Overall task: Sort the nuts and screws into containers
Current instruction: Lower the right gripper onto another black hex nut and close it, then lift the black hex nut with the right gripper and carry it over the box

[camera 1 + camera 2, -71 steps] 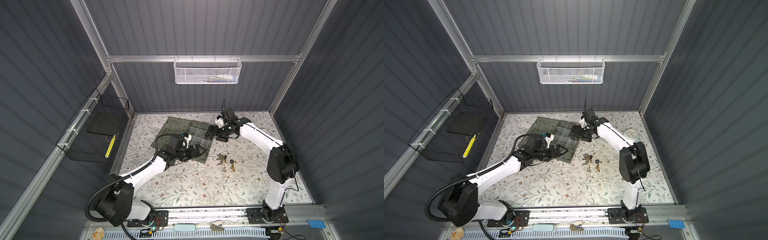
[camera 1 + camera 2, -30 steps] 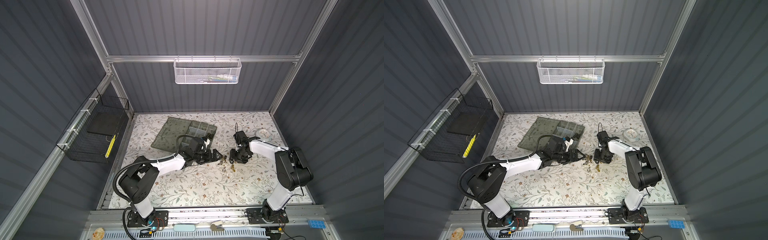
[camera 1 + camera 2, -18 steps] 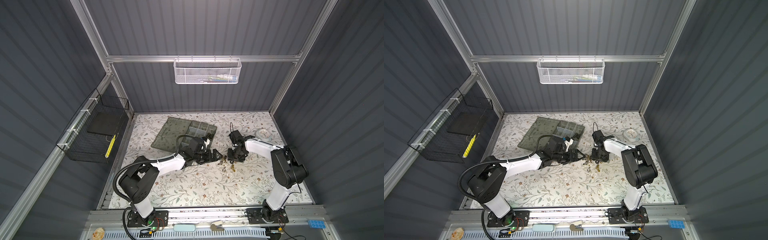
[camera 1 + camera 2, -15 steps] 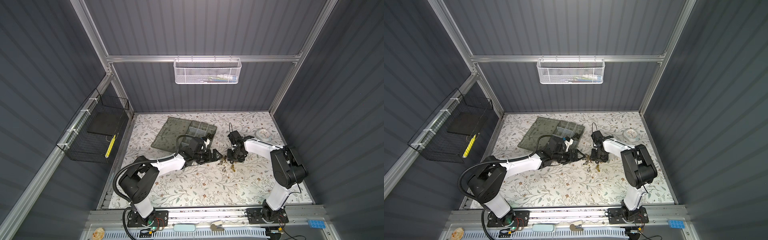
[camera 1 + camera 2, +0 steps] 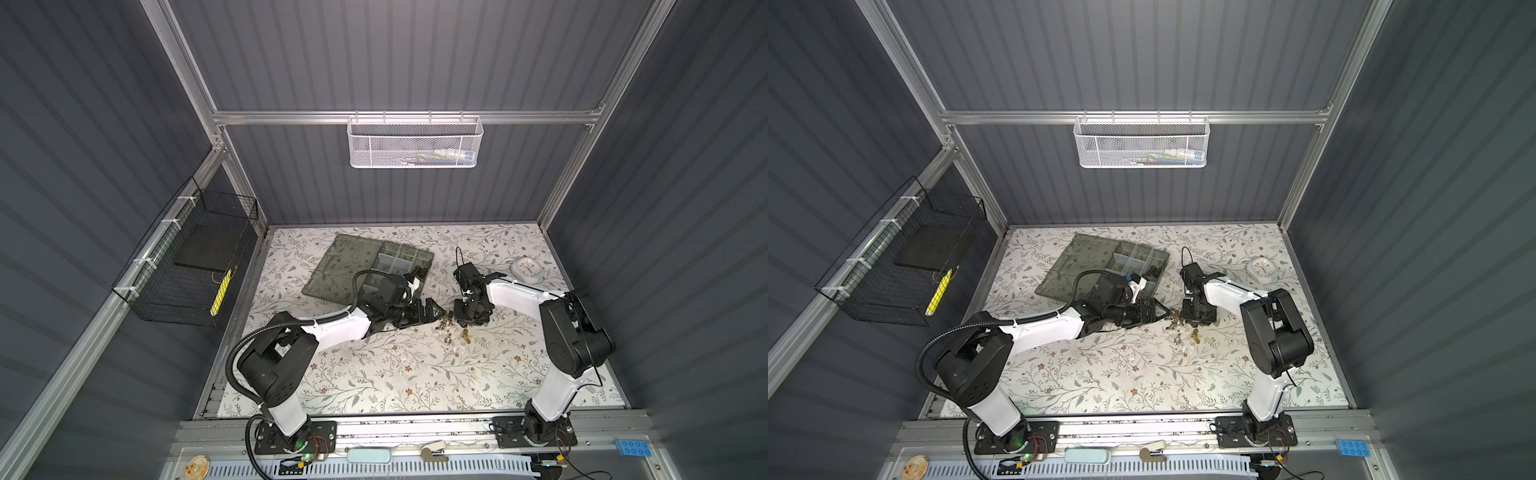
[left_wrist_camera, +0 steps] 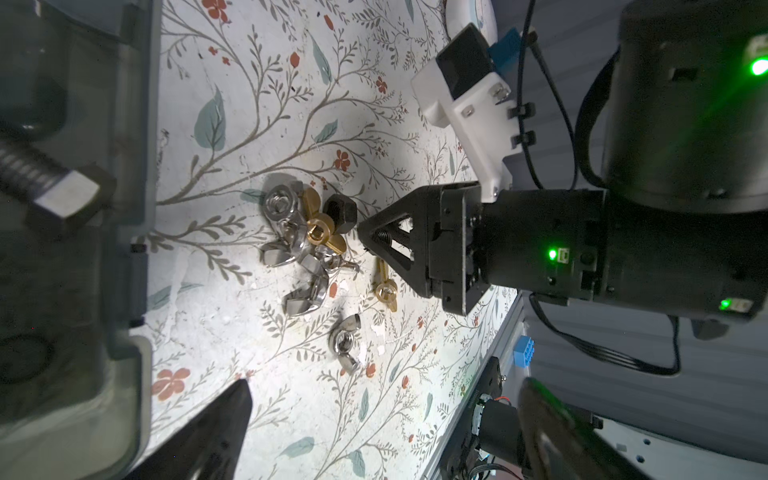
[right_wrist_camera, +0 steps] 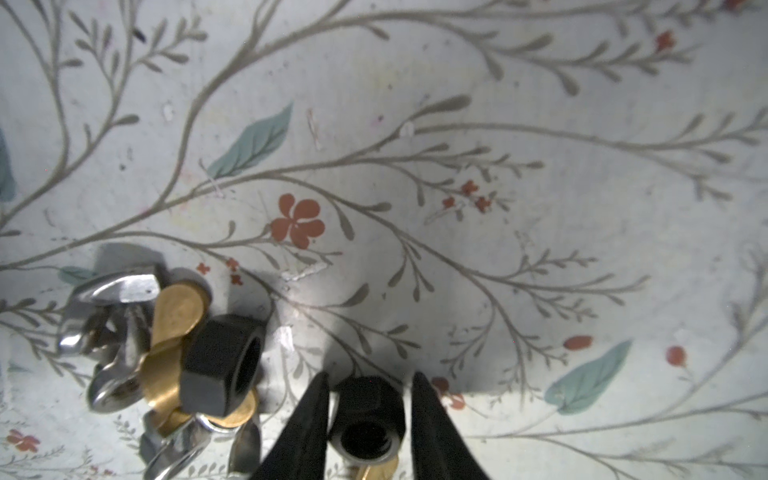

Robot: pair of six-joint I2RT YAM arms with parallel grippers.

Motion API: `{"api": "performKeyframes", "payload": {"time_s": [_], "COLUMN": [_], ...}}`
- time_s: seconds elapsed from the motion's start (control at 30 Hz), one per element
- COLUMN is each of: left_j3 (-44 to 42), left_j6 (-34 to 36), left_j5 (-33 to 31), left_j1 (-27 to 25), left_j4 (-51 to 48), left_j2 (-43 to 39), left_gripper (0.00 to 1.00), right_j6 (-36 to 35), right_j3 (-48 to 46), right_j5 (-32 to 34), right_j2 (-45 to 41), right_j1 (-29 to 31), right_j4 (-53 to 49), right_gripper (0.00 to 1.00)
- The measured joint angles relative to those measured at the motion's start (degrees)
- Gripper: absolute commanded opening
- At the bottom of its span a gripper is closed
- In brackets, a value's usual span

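Right wrist view: the right gripper [image 7: 369, 380] points down at the floral sheet [image 7: 457, 145]. Its fingers [image 7: 305, 432] bracket a black nut [image 7: 368, 419] at the edge of the pile of nuts [image 7: 166, 357]; whether they press it cannot be told. Left wrist view: the pile counts one silver hex nut, one black hex nut, two brass wing nuts and at least three silver wing nuts. One hex-headed bolt [image 6: 62, 195] lies inside the organiser box [image 6: 137, 124].

In both top views the left arm stretches low from its front base. The left gripper [image 5: 436, 312] slants down, jaws spread and empty, just beside the pile. The right forearm runs level and its wrist bends down. The box stands just behind the left wrist. Bare sheet lies open toward the front rail [image 5: 415, 424]; the clock-faced object [image 5: 527, 269] sits well apart.
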Motion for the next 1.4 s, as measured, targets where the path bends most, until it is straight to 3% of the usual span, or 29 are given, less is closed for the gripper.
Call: {"api": "performKeyframes", "payload": {"time_s": [0.47, 0.9, 1.4], "left_j3": [0.0, 0.0, -0.9], "left_j6": [0.0, 1.5, 4.4], "left_j5": [0.0, -2.0, -1.9], "left_j1": [0.0, 0.2, 9.0], "left_j4": [-0.4, -4.4, -8.8], "left_j2": [0.0, -2.1, -10.8], "left_gripper": [1.0, 1.0, 1.0], "right_j6": [-0.1, -0.5, 0.0], "right_j3": [0.4, 7.8, 22.2], "right_j5": [-0.6, -3.9, -13.6], "right_j2": [-0.5, -3.1, 0.5], "right_j1": [0.0, 0.0, 2.2], "right_j4": [-2.0, -5.0, -5.4], "right_gripper": [0.23, 0.23, 0.23]}}
